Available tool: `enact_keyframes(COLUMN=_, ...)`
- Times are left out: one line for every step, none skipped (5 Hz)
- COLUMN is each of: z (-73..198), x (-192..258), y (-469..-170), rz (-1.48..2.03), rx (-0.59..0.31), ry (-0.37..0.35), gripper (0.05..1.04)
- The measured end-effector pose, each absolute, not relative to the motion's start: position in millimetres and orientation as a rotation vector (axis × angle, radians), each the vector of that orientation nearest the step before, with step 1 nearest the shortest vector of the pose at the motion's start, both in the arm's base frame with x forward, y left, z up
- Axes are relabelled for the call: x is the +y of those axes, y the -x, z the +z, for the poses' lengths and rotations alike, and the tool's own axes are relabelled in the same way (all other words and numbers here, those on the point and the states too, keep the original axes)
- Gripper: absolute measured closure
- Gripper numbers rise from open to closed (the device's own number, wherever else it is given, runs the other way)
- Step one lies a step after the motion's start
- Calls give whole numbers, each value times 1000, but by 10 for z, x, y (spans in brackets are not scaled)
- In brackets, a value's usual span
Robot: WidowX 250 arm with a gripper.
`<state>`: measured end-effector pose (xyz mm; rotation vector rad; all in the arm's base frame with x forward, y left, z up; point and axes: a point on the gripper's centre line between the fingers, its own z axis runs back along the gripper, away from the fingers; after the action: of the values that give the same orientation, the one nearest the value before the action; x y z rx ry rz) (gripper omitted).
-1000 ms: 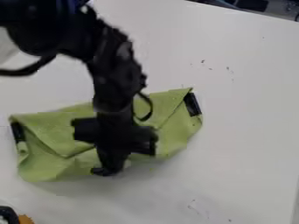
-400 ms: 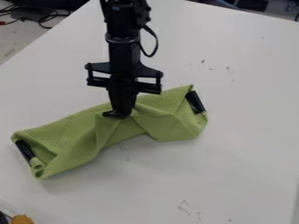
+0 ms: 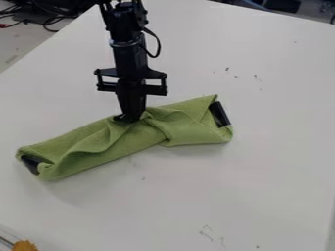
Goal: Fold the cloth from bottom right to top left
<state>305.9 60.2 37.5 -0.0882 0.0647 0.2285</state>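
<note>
Your gripper (image 3: pixel 130 118) pinches the cloth (image 3: pixel 193 131) at its 12 o'clock edge, mid-length. The cloth lies on the table (image 3: pixel 262 181), long axis 8 to 2 o'clock, spreading from your jaws toward 8 and 3.

A lab, by the robot arm (image 3: pixel 130 56) and floor cables (image 3: pixel 49 13).

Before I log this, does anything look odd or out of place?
Yes: scuff-like marks mar the white tabletop near the picture's bottom, and the green cloth is bunched unevenly at the pincer.
</note>
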Motion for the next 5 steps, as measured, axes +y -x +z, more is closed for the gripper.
enact_keyframes(z=340, x=682, y=-3104, rz=238, rx=29, ry=101, gripper=986)
enact_keyframes(z=276, x=724, y=-3107, rz=245, rx=-3, ry=71, gripper=814)
enact_keyframes(z=290, x=731, y=-3146, rz=231, rx=-32, ry=21, gripper=537)
enact_keyframes(z=346, x=759, y=-3227, rz=189, rx=-61, ry=-39, gripper=236)
enact_keyframes(z=445, x=830, y=-3355, rz=170, rx=-106, ry=-78, gripper=74)
